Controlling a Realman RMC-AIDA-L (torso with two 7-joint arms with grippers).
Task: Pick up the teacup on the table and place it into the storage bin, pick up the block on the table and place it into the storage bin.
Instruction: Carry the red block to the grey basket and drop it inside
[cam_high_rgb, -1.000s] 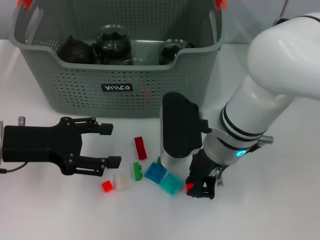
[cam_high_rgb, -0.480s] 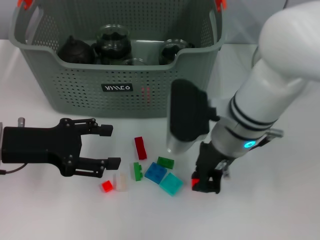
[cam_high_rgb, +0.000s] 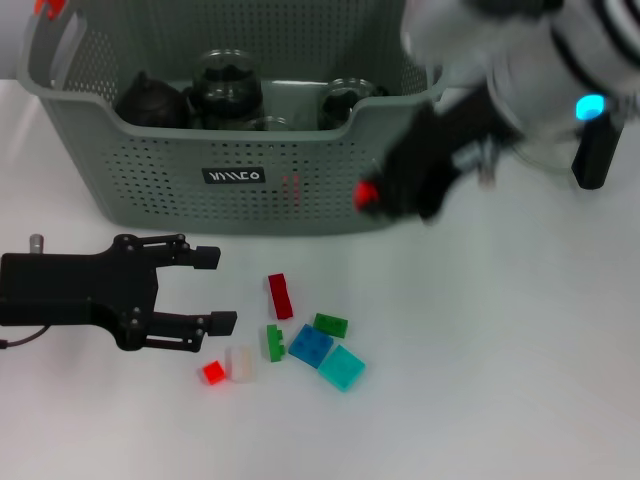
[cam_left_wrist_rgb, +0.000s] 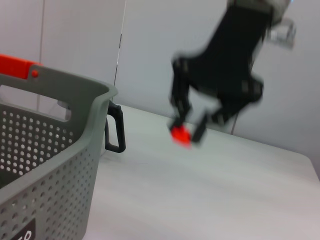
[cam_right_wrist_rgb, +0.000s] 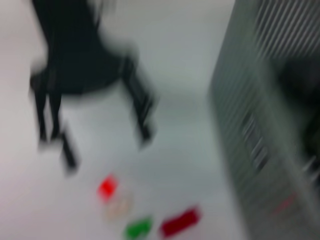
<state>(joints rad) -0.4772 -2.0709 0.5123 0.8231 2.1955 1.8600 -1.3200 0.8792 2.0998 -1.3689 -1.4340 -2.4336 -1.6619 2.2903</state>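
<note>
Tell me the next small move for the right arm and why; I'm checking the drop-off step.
Probably carry on up and over the storage bin's near rim, then release. The right gripper is shut on a small red block and hangs outside the bin's front wall, below the rim, so opening now would likely drop the block on the table. The left gripper rests open beside the loose blocks.

The right gripper (cam_high_rgb: 372, 198) holds a small red block (cam_high_rgb: 366, 194) in front of the storage bin (cam_high_rgb: 150, 170), above the table (cam_high_rgb: 520, 380).
</note>
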